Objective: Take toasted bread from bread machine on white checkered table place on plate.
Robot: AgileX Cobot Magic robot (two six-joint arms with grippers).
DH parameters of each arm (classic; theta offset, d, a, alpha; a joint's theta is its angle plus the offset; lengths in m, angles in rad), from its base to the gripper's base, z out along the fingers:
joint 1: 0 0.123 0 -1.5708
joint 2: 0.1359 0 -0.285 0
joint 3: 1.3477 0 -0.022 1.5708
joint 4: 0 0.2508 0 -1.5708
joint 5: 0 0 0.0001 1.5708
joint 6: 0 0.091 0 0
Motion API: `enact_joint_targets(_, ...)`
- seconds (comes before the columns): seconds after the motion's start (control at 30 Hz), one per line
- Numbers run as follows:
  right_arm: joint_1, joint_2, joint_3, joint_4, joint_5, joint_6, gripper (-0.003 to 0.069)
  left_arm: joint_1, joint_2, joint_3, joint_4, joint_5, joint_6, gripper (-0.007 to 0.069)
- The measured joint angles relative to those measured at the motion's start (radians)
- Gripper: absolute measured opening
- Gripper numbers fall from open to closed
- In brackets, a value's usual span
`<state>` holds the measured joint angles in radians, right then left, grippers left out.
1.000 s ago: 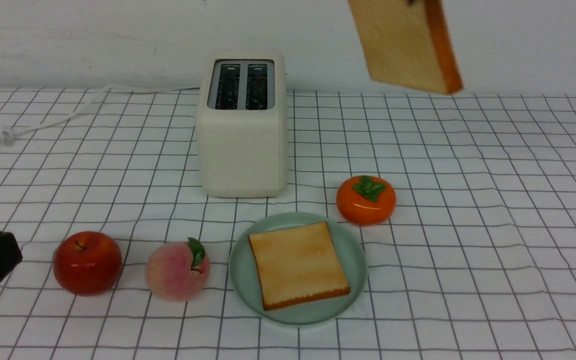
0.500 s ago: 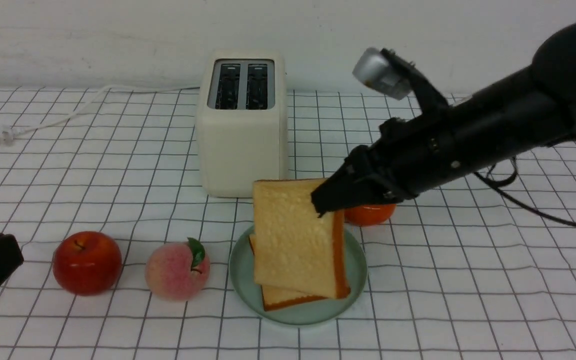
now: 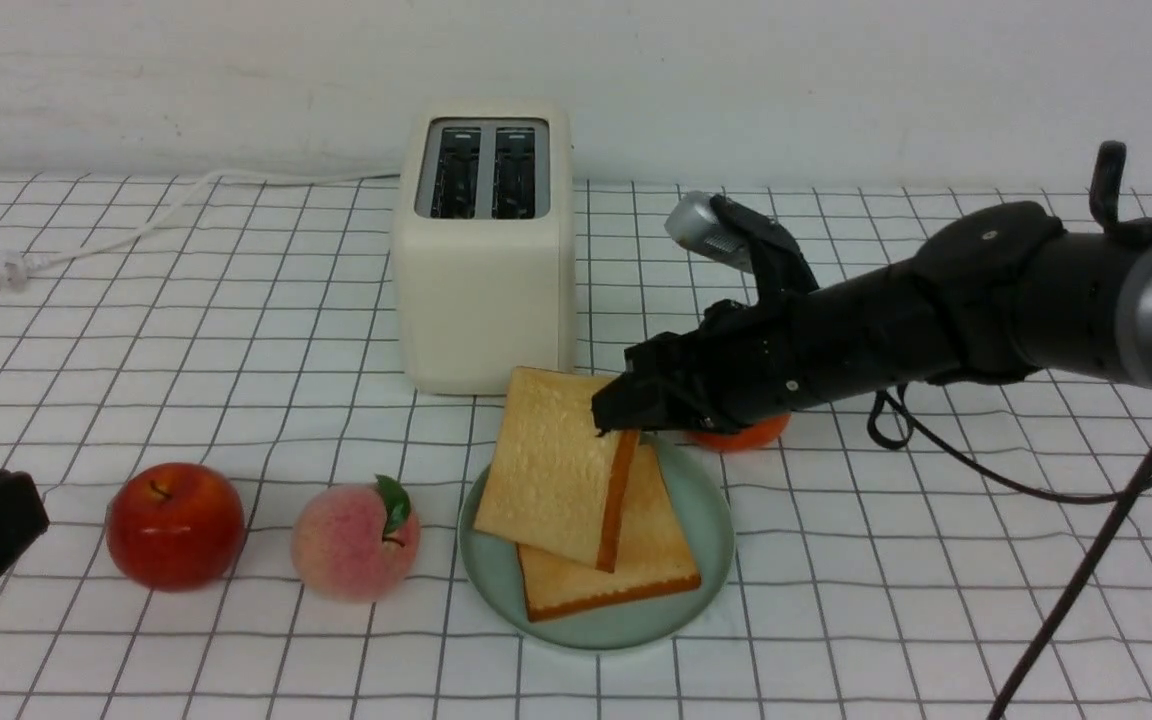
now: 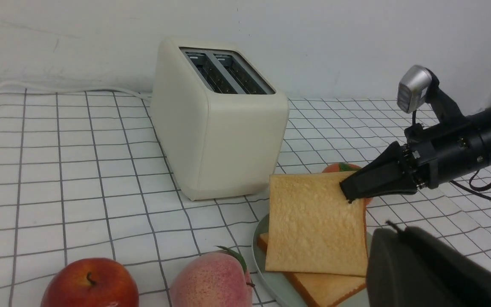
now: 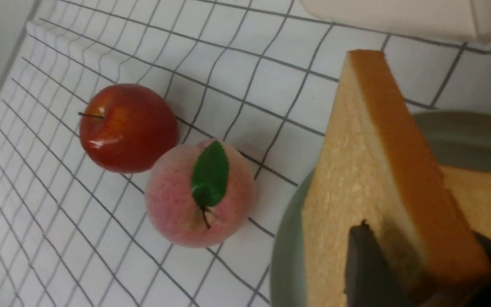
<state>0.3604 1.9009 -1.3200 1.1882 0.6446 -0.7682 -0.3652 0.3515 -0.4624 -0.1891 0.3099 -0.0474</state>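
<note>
Toasted bread (image 3: 551, 470), two slices over one plate (image 3: 708, 512), upper clamped by right pincer (image 3: 608, 418).

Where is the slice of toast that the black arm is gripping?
Front view, low centre: the held slice, pinched by the right gripper, leans tilted on the flat slice on the plate, in front of the toaster, right of the peach.

Illumination: bright, even, diffuse (no single source could be made out).
Shadows: soft, faint patches lay under the apple (image 3: 174, 525), the peach (image 3: 356, 540) and the bread machine (image 3: 484, 290).
Glare: small white highlights sat on the apple's skin.
Focus: front view was crisp; the right gripper (image 5: 422, 256) and the held toasted bread (image 5: 382, 183) were blurred at close range, as was the left gripper (image 4: 424, 268).
</note>
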Motion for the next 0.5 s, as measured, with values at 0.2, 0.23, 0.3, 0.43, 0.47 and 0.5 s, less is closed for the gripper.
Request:
enact_joint_targets(0.2, -0.005, -0.053, 0.0, -0.175, 0.038, 0.057, 0.0505, 0.0, 0.0, 0.0, 0.0, 0.002, 0.0, -0.0006)
enact_joint_targets(0.23, -0.009, -0.084, 0.0, -0.219, 0.045, 0.093, 0.0518, 0.0, 0.0, 0.0, 0.0, 0.002, 0.0, -0.0005)
enact_joint_targets(0.3, -0.015, -0.143, 0.0, -0.311, 0.053, 0.167, 0.0522, 0.0, 0.0, 0.0, 0.002, 0.003, 0.0, -0.0005)
enact_joint_targets(0.43, -0.02, -0.282, 0.0, -0.529, 0.108, 0.33, 0.0479, 0.0, 0.0, 0.0, 0.003, 0.01, 0.0, -0.0002)
enact_joint_targets(0.47, -0.02, -0.369, 0.0, -0.643, 0.165, 0.416, 0.0436, 0.0, 0.0, 0.0, 0.003, 0.01, 0.0, -0.0002)
enact_joint_targets(0.5, -0.02, -0.401, 0.0, -0.68, 0.199, 0.444, 0.0419, 0.0, 0.0, 0.0, 0.003, 0.01, 0.0, 0.0)
